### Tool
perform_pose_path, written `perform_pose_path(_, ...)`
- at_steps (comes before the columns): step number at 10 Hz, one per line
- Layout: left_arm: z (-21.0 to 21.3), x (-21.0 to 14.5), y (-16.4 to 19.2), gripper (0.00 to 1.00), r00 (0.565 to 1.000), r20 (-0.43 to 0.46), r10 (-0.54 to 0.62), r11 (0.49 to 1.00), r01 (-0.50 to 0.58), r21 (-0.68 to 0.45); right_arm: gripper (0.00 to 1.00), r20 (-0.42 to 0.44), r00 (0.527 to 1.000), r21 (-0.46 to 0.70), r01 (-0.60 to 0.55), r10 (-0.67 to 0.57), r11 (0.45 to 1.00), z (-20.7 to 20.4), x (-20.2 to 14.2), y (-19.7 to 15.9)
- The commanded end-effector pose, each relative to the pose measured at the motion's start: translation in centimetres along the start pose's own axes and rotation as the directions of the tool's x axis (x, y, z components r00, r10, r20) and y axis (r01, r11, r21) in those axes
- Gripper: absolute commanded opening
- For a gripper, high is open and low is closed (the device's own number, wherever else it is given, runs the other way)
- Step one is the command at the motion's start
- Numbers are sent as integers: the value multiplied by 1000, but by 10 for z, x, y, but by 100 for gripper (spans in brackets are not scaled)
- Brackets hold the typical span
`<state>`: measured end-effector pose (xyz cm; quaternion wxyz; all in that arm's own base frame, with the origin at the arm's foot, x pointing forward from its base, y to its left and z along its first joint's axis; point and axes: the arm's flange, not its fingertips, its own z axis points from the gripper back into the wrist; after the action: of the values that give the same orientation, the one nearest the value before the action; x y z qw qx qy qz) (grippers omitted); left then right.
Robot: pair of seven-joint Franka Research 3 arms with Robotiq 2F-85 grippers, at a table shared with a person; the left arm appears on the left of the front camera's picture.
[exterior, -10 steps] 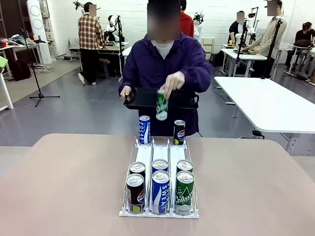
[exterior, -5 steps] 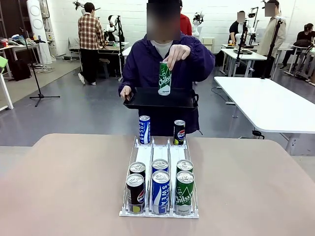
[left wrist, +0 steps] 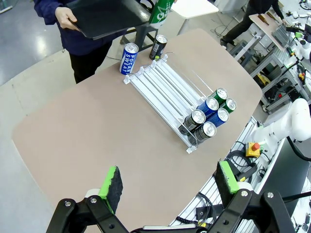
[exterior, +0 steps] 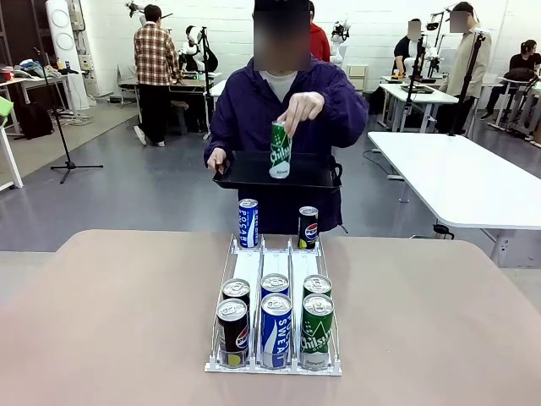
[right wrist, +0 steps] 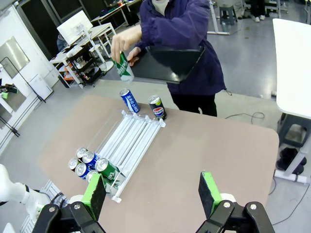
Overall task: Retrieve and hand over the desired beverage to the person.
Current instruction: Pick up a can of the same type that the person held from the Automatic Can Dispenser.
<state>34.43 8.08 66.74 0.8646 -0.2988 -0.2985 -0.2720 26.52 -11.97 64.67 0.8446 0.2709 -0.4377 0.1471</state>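
Observation:
The person (exterior: 279, 101) in a dark purple jacket stands at the far side of the table, holding a black tray (exterior: 277, 171) in one hand. The other hand holds a green Chilsung can (exterior: 281, 150) upright just above the tray; the can (right wrist: 122, 66) also shows tilted in the right wrist view. A blue Pocari can (exterior: 248, 222) and a black Pepsi can (exterior: 308, 227) stand at the far end of a white rack (exterior: 275, 272). Several cans fill the rack's near end. My left gripper (left wrist: 170, 182) and right gripper (right wrist: 153, 189) hang open high above the table.
The tan table (exterior: 110, 321) carries the rack in its middle. A white table (exterior: 456, 173) stands to the right behind. Other people work at tables farther back.
The person lifted the green can from just above the rack's far end up past the tray, then lowered it a little. The cans on the rack stayed put.

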Motion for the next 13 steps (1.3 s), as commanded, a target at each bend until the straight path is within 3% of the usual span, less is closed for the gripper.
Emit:
perform_pose_path(1, 2, 1, 1, 100, 1000, 11, -20, 1000, 20, -16, 100, 13, 1000, 17, -3, 3, 1000, -2, 2, -1)
perform_pose_path(13, 2, 1, 1, 100, 1000, 11, -20, 1000, 20, -16, 100, 13, 1000, 17, -3, 3, 1000, -2, 2, -1)
